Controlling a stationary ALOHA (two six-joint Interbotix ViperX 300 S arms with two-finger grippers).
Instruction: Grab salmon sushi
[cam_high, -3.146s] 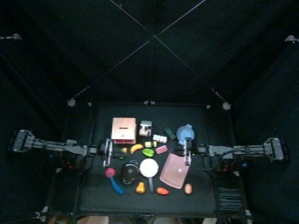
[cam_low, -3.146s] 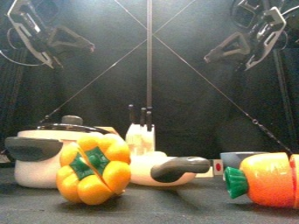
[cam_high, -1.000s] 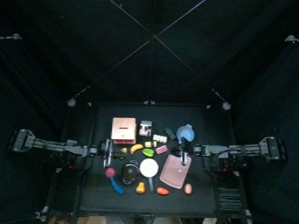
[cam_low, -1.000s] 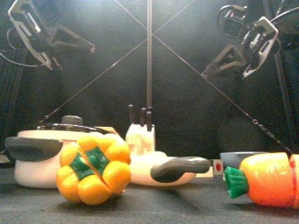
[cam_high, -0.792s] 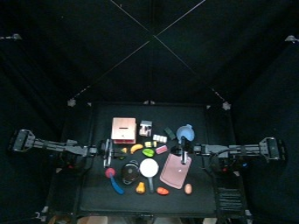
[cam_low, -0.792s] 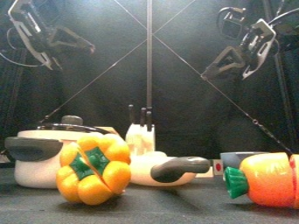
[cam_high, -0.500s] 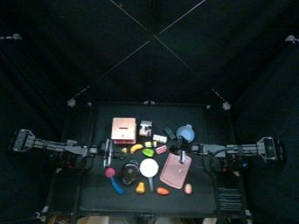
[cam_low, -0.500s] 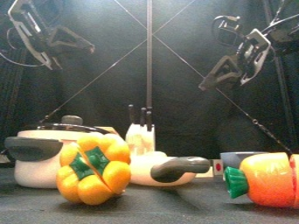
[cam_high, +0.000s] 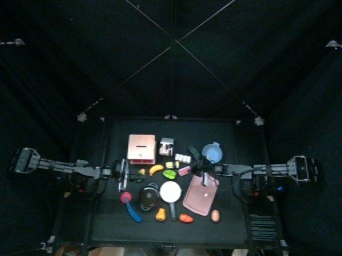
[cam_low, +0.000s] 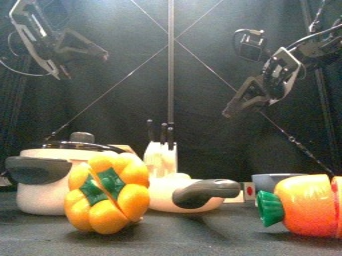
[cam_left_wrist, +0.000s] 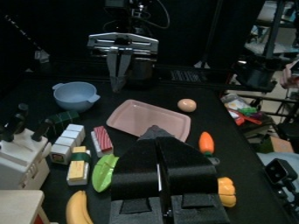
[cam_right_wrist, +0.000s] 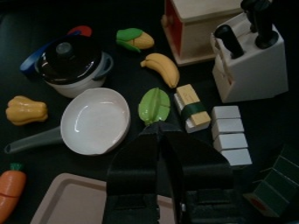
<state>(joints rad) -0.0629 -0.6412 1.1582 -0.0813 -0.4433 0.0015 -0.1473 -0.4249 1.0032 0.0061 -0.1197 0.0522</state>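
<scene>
Salmon sushi (cam_left_wrist: 101, 138): small oblong, orange-red with pale stripes. It lies flat between the smooth pink rectangular tray (cam_left_wrist: 149, 118) and a row of white blocks (cam_left_wrist: 68, 142). Left gripper (cam_left_wrist: 163, 142) is held high, jaws pressed together, empty. Right gripper (cam_right_wrist: 160, 131) is likewise closed on nothing, above the pink tray's edge.

Salmon sushi (cam_left_wrist: 101, 139): reddish, prob. white-striped; lies flat btw white blocks (cam_left_wrist: 66, 140) & pink tray (cam_left_wrist: 149, 118).

Probably a robotics lab: black curtains (cam_high: 80, 60) pen a small table (cam_high: 104, 232) strewn with toy food.
</scene>
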